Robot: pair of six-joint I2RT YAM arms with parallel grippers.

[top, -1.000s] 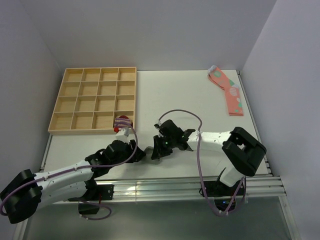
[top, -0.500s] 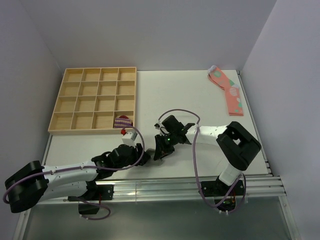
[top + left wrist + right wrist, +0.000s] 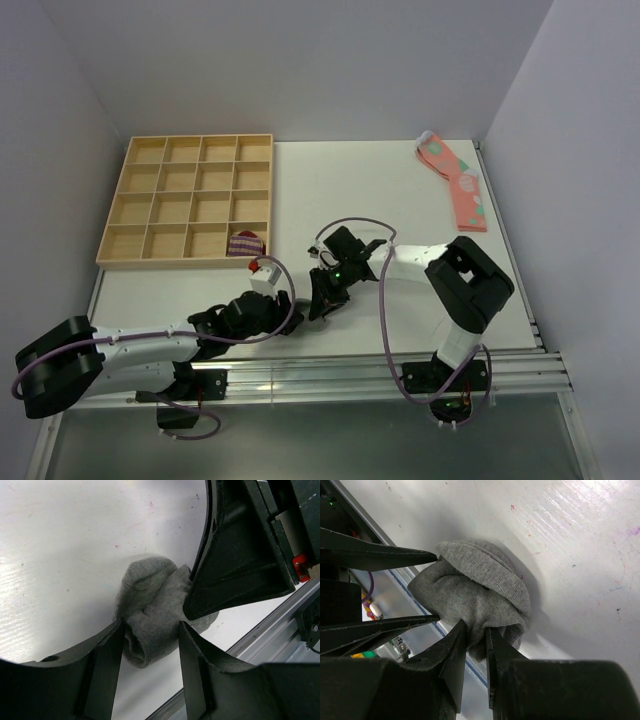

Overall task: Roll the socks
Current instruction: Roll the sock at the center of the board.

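Note:
The grey socks (image 3: 150, 605) are a rolled-up bundle on the white table near its front edge, also seen in the right wrist view (image 3: 480, 585). My left gripper (image 3: 150, 627) has a finger on each side of the roll. My right gripper (image 3: 475, 628) is shut on a fold at the bundle's other end. It shows as the dark body in the left wrist view (image 3: 235, 570). In the top view the left gripper (image 3: 288, 304) and the right gripper (image 3: 318, 298) meet tip to tip, and the socks between them are mostly hidden.
A wooden compartment tray (image 3: 187, 200) stands at the back left, with a small purple-striped bundle (image 3: 246, 243) in its near right cell. Pink spotted socks (image 3: 455, 185) lie at the back right. The metal front rail (image 3: 380, 375) runs just below the grippers.
My left arm has shifted slightly to the right, keeping its gripper at the sock bundle. My right gripper has stayed on the bundle while its arm shifted slightly left.

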